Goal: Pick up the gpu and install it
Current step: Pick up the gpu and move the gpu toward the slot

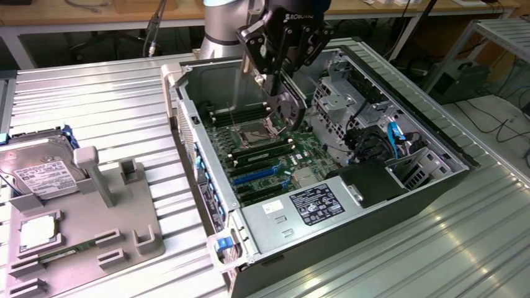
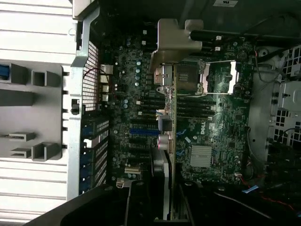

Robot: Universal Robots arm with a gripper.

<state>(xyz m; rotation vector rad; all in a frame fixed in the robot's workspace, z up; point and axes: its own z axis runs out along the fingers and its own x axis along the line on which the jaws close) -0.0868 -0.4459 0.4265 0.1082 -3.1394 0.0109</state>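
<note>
**A:** Exterior view first. The hand (image 1: 277, 77) is clamped on the gpu (image 1: 290, 110), which hangs edge-down inside the open case (image 1: 190, 143). It is near the socket (image 1: 248, 131), apart from the blue slots (image 1: 252, 177).

**B:** So it might come down off line and strike the board (image 1: 302, 155)?

**A:** I'd judge so. In the wrist view the gpu (image 2: 170, 108) runs edge-on from the hand (image 2: 162, 207), bracket (image 2: 175, 40) at the far end. It seems to lie crosswise to the slots (image 2: 143, 132).

**B:** Pressed down like that, it would jam. The bracket could also snag the rear wall (image 2: 91, 70).
</note>
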